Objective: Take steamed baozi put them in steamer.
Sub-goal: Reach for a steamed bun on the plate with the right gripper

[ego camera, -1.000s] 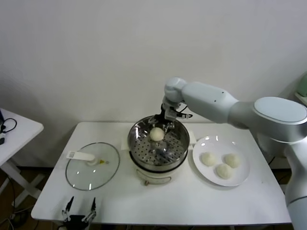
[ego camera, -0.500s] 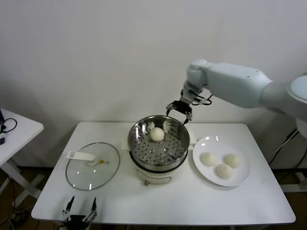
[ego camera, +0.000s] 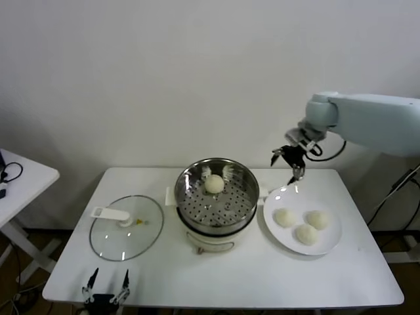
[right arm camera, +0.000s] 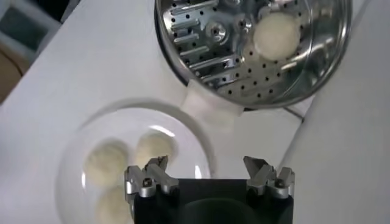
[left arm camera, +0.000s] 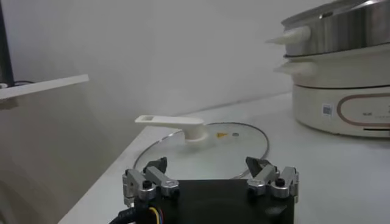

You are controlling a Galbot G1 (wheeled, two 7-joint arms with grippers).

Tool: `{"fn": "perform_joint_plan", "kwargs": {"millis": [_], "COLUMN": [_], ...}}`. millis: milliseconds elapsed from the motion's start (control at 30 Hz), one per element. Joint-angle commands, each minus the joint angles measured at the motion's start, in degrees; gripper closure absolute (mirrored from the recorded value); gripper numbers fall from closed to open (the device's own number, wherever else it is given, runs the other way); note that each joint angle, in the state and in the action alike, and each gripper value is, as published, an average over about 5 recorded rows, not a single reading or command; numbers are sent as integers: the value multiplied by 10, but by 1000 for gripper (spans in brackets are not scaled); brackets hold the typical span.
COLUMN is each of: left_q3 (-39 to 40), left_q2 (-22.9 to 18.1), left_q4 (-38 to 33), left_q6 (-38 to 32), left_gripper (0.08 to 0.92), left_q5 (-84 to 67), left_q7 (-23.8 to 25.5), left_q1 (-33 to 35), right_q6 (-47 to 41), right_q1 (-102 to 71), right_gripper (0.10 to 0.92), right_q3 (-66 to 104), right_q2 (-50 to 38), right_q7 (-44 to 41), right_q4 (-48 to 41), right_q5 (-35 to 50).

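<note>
Right gripper [ego camera: 291,161] hangs in the air with its fingers spread wide and nothing between them, above the far rim of the white plate [ego camera: 331,241], at about two o'clock from the steamer [ego camera: 216,194] in the head view. In the right wrist view the same gripper [right arm camera: 209,172] shows both fingertips well apart and touching nothing, with the plate [right arm camera: 186,137] and the steamer [right arm camera: 317,73] below it.

One steamed baozi [ego camera: 214,184] lies on the perforated tray inside the steamer, toward the twelve o'clock side of the pot. Three more baozi [ego camera: 302,226] sit close together on the plate, at three o'clock from the steamer; the plate lies just beside the steamer's cream-white base.

Glass lid [ego camera: 126,227] with a white handle lies flat on the table [ego camera: 262,282] at nine o'clock from the steamer.

Left gripper [ego camera: 105,291] rests low at the near edge of the table, at about seven o'clock from the steamer; in the left wrist view its fingers [left arm camera: 155,176] stand apart and hold nothing, with the lid [left arm camera: 204,143] before them.
</note>
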Motion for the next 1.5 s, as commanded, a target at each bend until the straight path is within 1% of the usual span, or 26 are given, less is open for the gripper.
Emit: {"fn": "perform_joint_plan", "kwargs": {"millis": [33, 233, 567, 933, 1200, 1500], "left_q3": [0, -1, -2, -4, -6, -7], "left_q2": [-1, -1, 0, 0, 0, 1], "left_q4": [-2, -3, -4, 0, 3, 7], "left_q6": [-1, -1, -1, -3, -4, -5], "left_gripper": [177, 177, 177, 177, 177, 177], "left_q5": [-1, -4, -9, -8, -8, -8], "left_q7": [1, 1, 3, 3, 3, 3], "left_q1": [-1, -3, -3, -1, -2, -3], "right_q6": [-152, -175, -179, -178, -176, -174], "right_q1": [-22, -92, -187, -244, -269, -289], "right_gripper": [203, 203, 203, 203, 203, 203], "right_q3": [-28, 14, 75, 125, 156, 182], "right_q2": [-60, -67, -55, -33, -29, -21], "right_q7": [55, 65, 69, 80, 81, 80], "right_q4": [79, 56, 3, -49, -71, -97], "right_q5": [48, 26, -11, -56, -95, -107]}}
